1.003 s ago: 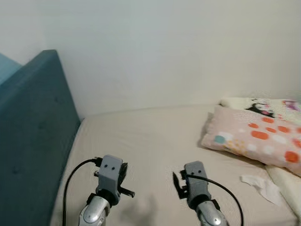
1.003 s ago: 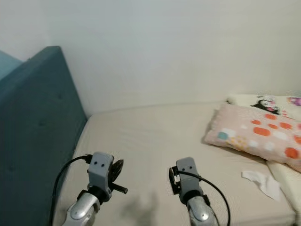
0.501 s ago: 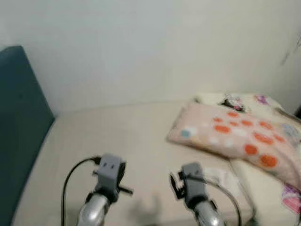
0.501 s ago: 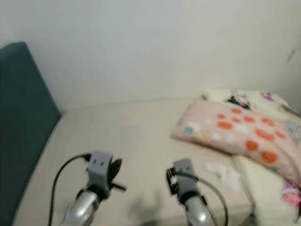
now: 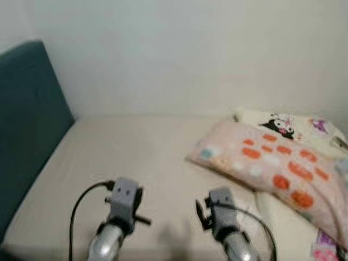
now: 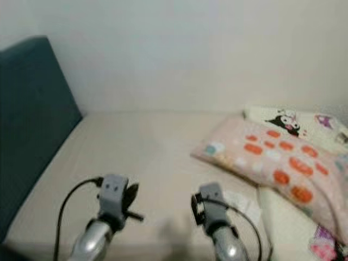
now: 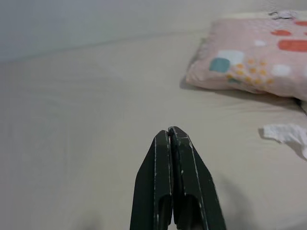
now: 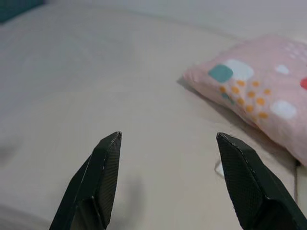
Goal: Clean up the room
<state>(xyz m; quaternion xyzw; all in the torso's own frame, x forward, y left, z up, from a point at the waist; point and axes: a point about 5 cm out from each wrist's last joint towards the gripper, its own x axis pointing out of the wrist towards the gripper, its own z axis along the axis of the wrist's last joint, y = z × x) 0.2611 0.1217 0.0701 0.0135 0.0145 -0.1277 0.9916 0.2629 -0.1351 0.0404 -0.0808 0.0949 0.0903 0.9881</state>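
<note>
A beige mattress [image 5: 136, 152] filled the middle of the scene. A dark teal upholstered headboard [image 5: 27, 125] stood upright along its edge at 9 o'clock. A plain off-white wall [image 5: 179, 54] ran along the far edge at 12 o'clock. At 3 o'clock a pink pillow [image 5: 261, 160] with orange, white and teal spots lay flat on the mattress. A cream blanket [image 5: 288, 125] with a black cartoon print lay just behind it, touching it, near the wall.
</note>
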